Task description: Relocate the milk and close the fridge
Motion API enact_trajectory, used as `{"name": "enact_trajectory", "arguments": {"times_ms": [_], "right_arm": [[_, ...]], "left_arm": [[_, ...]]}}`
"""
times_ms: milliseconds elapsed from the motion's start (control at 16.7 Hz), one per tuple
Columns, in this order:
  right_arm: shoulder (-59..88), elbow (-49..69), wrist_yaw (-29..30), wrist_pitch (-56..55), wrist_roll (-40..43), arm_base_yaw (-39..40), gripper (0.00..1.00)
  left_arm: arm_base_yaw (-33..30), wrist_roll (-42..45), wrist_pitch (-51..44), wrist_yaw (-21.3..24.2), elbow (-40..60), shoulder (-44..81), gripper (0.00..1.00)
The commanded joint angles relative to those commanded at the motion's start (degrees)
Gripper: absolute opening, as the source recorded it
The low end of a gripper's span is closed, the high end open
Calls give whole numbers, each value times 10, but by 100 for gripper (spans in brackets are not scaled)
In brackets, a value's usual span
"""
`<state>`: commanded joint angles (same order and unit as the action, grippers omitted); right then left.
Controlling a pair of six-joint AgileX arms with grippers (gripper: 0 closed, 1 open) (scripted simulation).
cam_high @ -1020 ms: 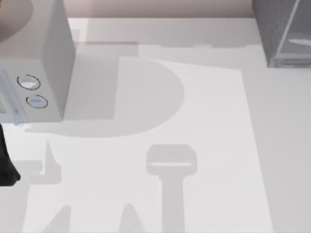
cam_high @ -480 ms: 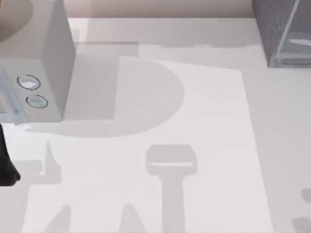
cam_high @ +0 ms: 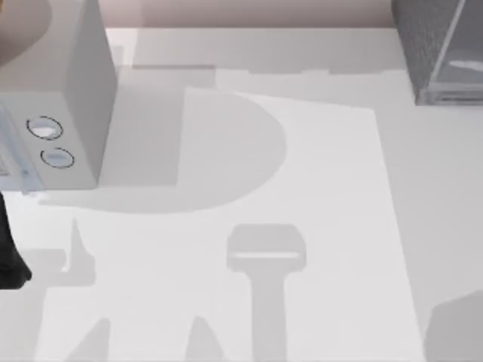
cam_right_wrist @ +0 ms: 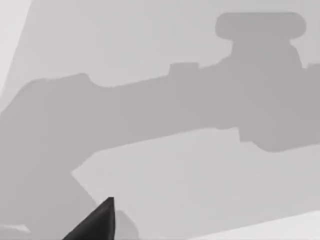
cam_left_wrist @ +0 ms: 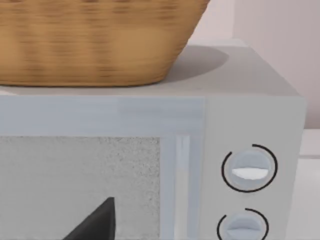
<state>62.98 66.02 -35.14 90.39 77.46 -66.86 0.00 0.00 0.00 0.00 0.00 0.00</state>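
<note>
Black against the pale table [cam_high: 332,188], my left arm [cam_high: 10,249] stands at the top view's left edge, just in front of the microwave [cam_high: 75,90], with most of its length cut off by the frame. Its wrist camera looks straight at the microwave's front, level with the speckled window, and a single dark tip of the left gripper [cam_left_wrist: 95,222] pokes into that picture low against the glass; whether that gripper is spread or pressed together I cannot tell. A woven basket [cam_left_wrist: 95,45] sits on the microwave's roof, its upper part out of frame, and two round dials [cam_left_wrist: 249,169] are stacked on the panel beside the window. The middle of the table carries only soft grey shadows. At the far right corner sits the fridge [cam_high: 426,38], dark speckled grey and cropped by the top and right edges, its lighter door [cam_high: 456,45] lying at a slant to the body; how far it stands open is hard to judge. Near the lower right corner a broad shadow [cam_high: 456,332] falls on the table. The right wrist camera faces bare tabletop crossed by arm-shaped shadows, with one dark tip of the right gripper [cam_right_wrist: 97,220] in frame; its state too I cannot tell.
</note>
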Motion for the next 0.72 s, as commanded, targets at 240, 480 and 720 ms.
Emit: {"name": "enact_trajectory", "arguments": {"times_ms": [240, 480, 720], "right_arm": [[221, 58, -96, -16, 216, -191, 100], [366, 94, -163, -39, 357, -322, 100], [415, 106, -188, -49, 404, -369, 100]], "left_arm": [[0, 0, 0, 0, 0, 0, 100], [0, 0, 0, 0, 0, 0, 100], [0, 0, 0, 0, 0, 0, 100]]}}
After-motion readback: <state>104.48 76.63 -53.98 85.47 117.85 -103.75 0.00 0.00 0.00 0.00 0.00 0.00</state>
